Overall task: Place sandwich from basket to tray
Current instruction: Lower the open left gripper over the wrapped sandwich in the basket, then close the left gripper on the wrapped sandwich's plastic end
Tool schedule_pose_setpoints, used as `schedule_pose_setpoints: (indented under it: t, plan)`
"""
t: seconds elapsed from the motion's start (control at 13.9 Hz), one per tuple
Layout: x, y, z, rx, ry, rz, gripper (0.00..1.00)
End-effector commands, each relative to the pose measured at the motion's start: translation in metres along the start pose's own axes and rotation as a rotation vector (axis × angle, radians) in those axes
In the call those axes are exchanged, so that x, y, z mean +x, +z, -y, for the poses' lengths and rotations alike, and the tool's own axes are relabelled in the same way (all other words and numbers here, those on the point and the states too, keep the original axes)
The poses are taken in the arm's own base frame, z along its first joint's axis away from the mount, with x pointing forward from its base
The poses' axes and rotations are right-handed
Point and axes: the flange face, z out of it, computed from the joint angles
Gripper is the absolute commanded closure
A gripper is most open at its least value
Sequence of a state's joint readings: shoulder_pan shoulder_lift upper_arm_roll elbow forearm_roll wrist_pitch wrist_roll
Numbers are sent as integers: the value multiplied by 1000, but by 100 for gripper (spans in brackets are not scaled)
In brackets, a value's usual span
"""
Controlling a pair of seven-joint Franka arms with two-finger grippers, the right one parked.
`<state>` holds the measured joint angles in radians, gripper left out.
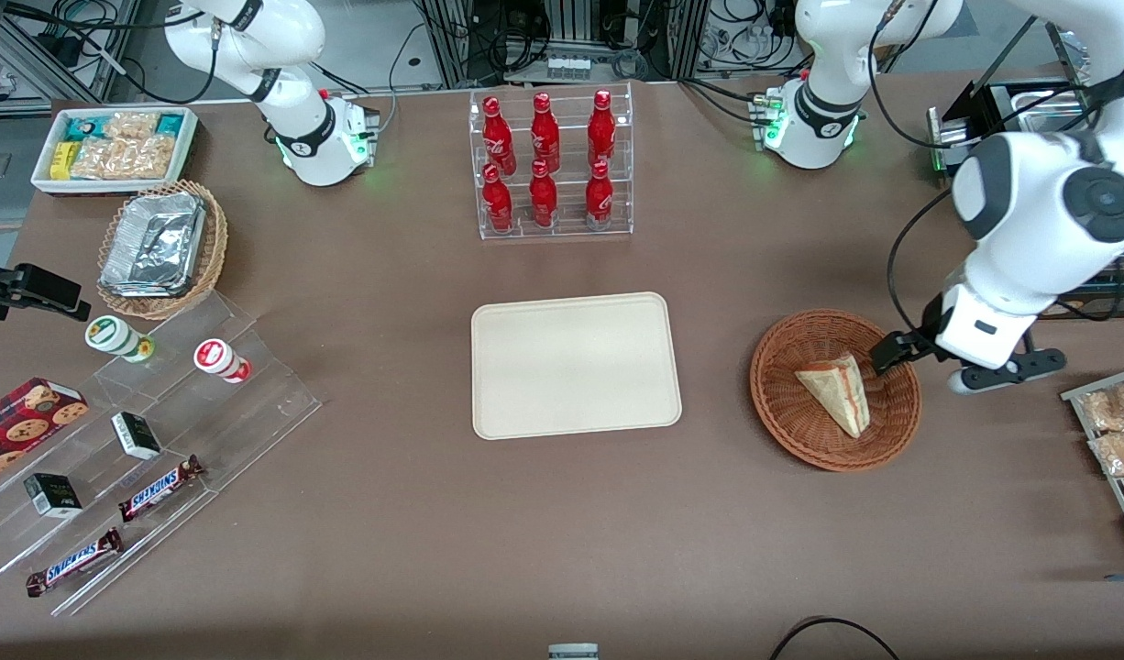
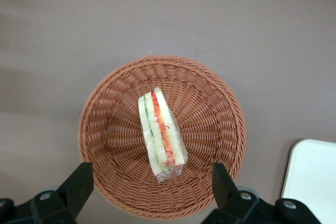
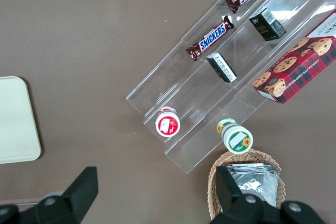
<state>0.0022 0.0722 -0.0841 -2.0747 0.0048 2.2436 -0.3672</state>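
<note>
Front view: a soft sandwich is sitting in the basket, waiting to be picked up

The sandwich (image 1: 837, 392) is lying in the middle of the round brown basket (image 1: 765, 390). The basket is sitting on the table toward the working arm's end. The cream tray (image 1: 576, 367) is lying beside it, more toward the middle of the table, and nothing is sitting on it yet.

The left arm's gripper (image 2: 151, 174) is hovering above the basket. Its two black fingers (image 2: 79, 182) are standing wide apart. They are not touching the sandwich or the basket. In the left wrist view the sandwich (image 2: 161, 135) is showing between the two fingers, with its striped cut edge facing up. Red-orange and green layers are running down the middle, and white bread is sitting on each side.

I am thinking the sandwich is very light and very soft. The bread is probably going to squash if the fingers are pinching hard. Clear wrap seems to be covering it, because a crinkly bit is sticking out at one end. That wrap may be making it a little slippery.

The best place to hold it looks like the two flat bread sides, near the fat middle of the wedge. The thin tip is looking too floppy to hold. The fingers are already lining up with one on each bread side, though the sandwich is tilting a little. A gentle squeeze should be enough.
</note>
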Motion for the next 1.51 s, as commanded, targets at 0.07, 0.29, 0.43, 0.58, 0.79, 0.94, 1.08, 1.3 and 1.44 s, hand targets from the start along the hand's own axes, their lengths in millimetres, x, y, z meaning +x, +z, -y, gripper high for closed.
schedule_pose_setpoints:
  t: [0.07,0.29,0.43,0.58,0.79,0.94,1.08,1.3,1.44]
  plan:
    - [-27,38,0,-14,-188,-24,0]
    - [-34,70,-12,1,-227,22,0]
    - [-36,90,-12,9,-255,42,0]
    - [-36,104,-11,15,-258,58,0]
    - [-38,128,-11,19,-266,73,0]
    - [-37,136,-9,21,-272,81,0]
    - [-36,146,-9,13,-278,70,25]
    - [-33,148,-9,12,-285,69,94]
    - [-28,142,-11,4,-282,56,100]
